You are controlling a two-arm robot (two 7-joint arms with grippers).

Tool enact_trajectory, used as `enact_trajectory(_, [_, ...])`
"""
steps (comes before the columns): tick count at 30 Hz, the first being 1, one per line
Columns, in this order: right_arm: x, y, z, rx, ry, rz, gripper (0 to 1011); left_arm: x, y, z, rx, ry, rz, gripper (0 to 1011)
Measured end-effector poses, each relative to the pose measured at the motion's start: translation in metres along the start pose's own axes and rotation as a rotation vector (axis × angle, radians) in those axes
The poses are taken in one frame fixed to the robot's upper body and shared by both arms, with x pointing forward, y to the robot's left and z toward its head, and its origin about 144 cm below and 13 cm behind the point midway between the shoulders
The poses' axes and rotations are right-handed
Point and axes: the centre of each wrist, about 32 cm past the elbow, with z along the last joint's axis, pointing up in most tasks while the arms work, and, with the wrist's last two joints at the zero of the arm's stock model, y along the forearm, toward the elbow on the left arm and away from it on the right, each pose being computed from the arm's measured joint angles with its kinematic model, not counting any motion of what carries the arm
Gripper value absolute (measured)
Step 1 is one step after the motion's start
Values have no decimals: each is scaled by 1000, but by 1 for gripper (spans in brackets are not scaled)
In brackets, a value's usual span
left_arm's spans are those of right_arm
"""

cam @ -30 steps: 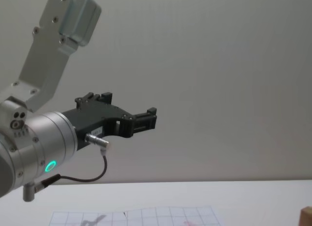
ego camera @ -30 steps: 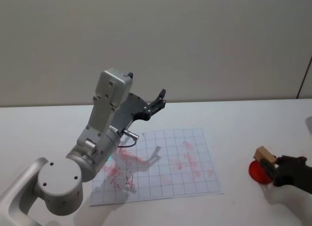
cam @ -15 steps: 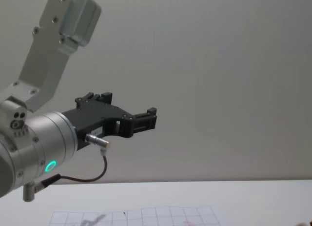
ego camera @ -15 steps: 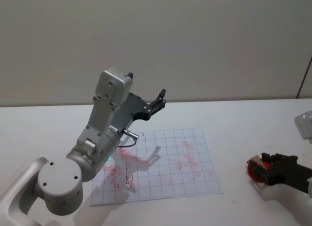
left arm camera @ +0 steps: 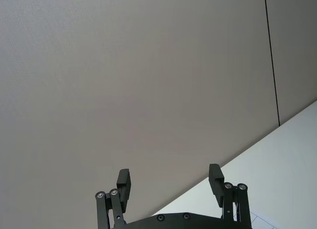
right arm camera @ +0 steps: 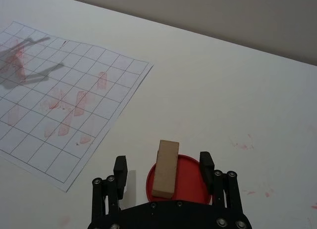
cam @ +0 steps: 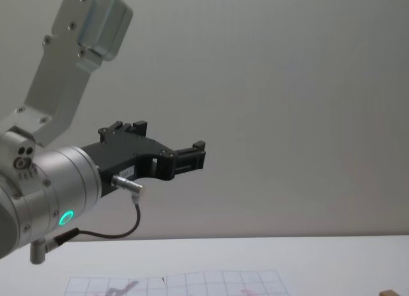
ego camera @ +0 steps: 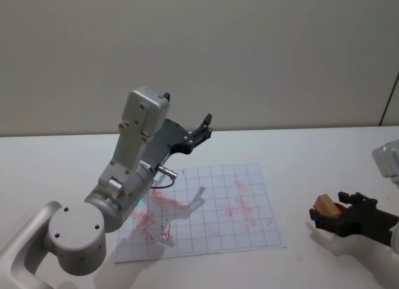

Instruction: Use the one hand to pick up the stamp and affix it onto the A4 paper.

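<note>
Right tool (ego camera: 327,215), black and clawed, sits low over the white counter (ego camera: 312,158) at its right side, well apart from the paper (ego camera: 212,208). Its jaws stand open, one finger (right arm camera: 120,165) on each side of the stamp (right arm camera: 165,167), with a gap showing between each finger and the wood, so nothing is clamped. In the right wrist view the stamp is a pale wooden block lying on its side across a round red pad (right arm camera: 181,178) that lies flat on the counter right under the tool. From the head view the block's top shows tan just ahead of the claw tips, with a sliver of the red pad beside it. A few faint red smudges (right arm camera: 242,142) mark the counter near the pad. The paper is a white sheet with a pale grey grid, lying flat toward the middle of the counter and carrying several pink-red prints; its near corner points toward the pad but does not touch it. Left tool (cam: 185,156) is held high in the air above the far left part of the paper, its jaws wide open and holding nothing, pointing toward the grey wall (ego camera: 249,52).
</note>
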Motion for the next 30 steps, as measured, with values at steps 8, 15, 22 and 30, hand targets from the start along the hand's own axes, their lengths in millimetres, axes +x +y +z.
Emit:
enact_trajectory(8, [-3, 1, 1, 26, -5, -12, 1001, 0, 0, 0, 0, 0, 0, 1001])
enact_trajectory(15, [-13, 1, 5, 106, -18, -46, 1001, 0, 0, 0, 0, 0, 0, 1001])
enact_trajectory(22, [-27, 2, 11, 226, -26, -100, 1001, 0, 0, 0, 0, 0, 0, 1001])
enact_trajectory(30, [-44, 1, 18, 376, -22, -169, 1001, 0, 0, 0, 0, 0, 0, 1001])
